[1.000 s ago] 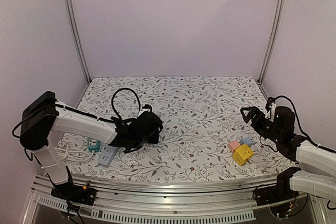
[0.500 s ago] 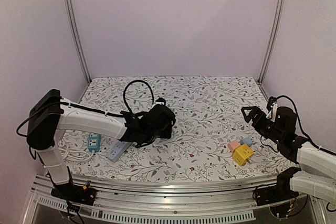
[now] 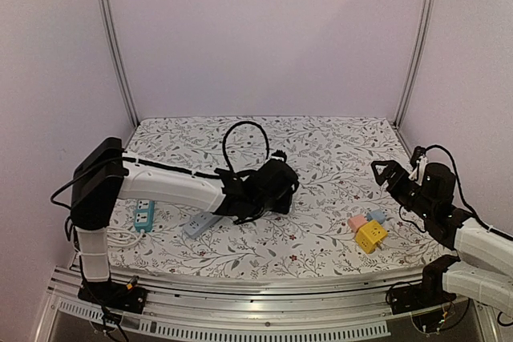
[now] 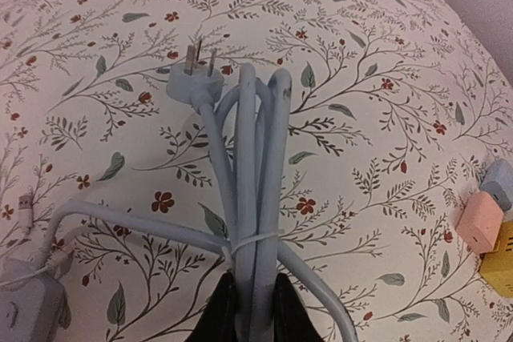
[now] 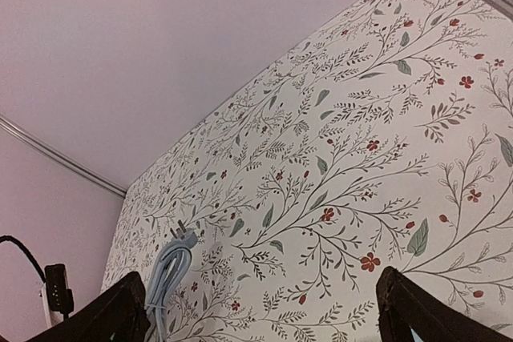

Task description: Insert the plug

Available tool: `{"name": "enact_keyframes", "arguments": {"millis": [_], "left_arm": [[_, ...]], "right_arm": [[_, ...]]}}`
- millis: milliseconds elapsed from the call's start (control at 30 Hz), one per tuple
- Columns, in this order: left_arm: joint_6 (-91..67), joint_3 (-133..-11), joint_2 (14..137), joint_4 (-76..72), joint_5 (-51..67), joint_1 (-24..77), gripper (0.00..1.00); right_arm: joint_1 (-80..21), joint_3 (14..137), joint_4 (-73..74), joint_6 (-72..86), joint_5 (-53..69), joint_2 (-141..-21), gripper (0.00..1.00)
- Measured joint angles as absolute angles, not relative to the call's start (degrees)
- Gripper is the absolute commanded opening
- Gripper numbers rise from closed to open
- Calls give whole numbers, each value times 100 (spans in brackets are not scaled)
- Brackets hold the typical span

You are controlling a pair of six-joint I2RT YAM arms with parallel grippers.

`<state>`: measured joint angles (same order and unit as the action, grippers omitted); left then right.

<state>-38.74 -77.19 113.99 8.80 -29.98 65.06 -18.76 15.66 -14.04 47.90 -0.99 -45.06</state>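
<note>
Left gripper [image 4: 252, 314] is pinched tight on the bundled grey cord [image 4: 258, 174] at mid-table. The plug [image 4: 195, 74] sticks out at the bundle's far end, prongs pointing away from the fingers. The grey power strip [image 3: 202, 224] lies on the flowered cloth [image 3: 321, 142] near that gripper, on its left; right gripper [image 3: 383, 172] hovers at the right side, fingers spread, above the coloured cubes [image 3: 367, 230].
</note>
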Motion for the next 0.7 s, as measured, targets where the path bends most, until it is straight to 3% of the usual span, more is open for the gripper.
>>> {"name": "enact_keyframes", "arguments": {"millis": [567,700], "left_arm": [[-3406,-9856,13061,921,-2215,6766,0],[-3332,-10252,13347,893,-1957,6775,4]], "right_arm": [[-1876,1406,-1028,4925,-655,-3824,99],[-1876,1352,-923,4952,-812,-3527,99]]}}
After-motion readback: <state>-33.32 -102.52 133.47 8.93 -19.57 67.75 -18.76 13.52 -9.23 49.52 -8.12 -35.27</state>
